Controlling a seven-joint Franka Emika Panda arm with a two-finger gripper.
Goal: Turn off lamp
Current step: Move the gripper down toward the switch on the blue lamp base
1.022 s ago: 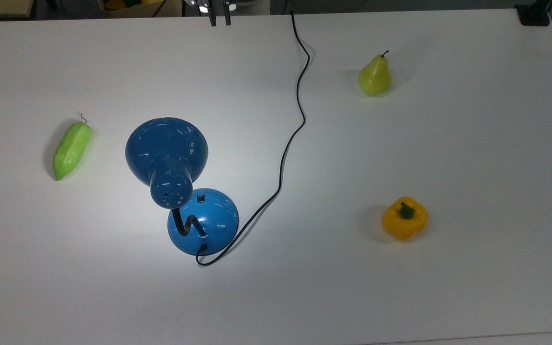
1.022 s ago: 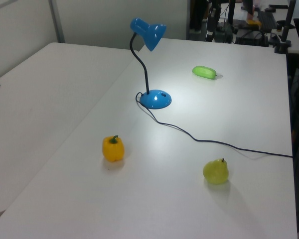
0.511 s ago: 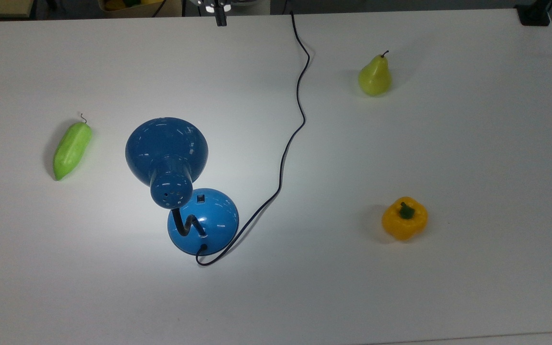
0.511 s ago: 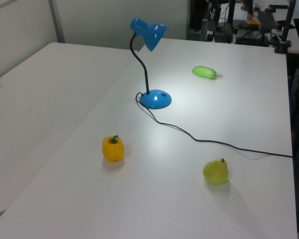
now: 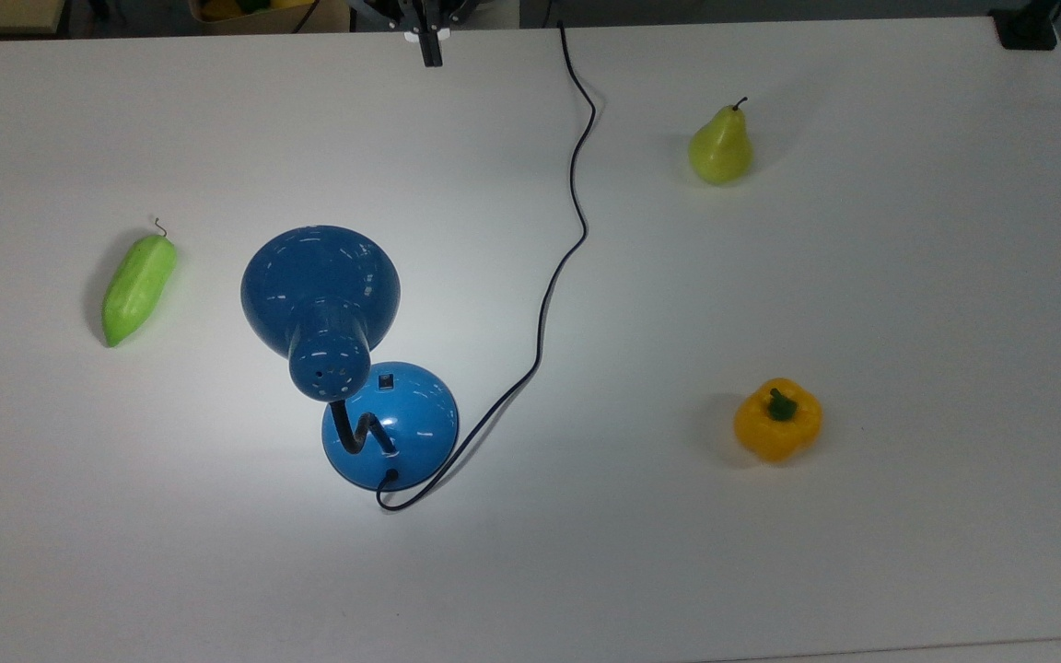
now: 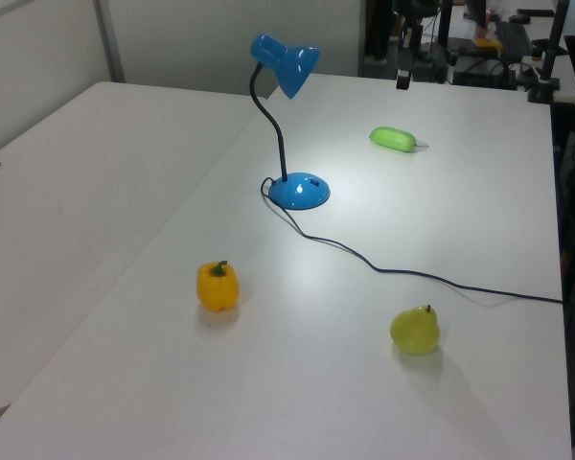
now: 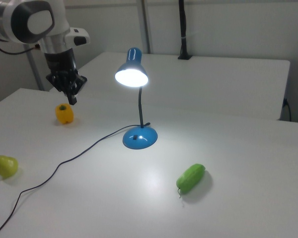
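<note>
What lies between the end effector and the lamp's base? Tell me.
In the top view, bare white table and the lamp's own shade lie below the end effector; the cord runs alongside.

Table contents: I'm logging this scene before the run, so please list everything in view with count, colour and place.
glossy blue desk lamp: 1, blue with black gooseneck, lit, the top view's left of centre
long black cord: 1, black, from the lamp's base to the table's far edge
green cucumber-shaped vegetable: 1, light green, the top view's left of the lamp
yellow-green pear: 1, on its side, the top view's upper right
yellow bell pepper: 1, yellow with green stem, the top view's lower right
white table: 1, white
gripper: 1, black, shut, above the table's edge
</note>
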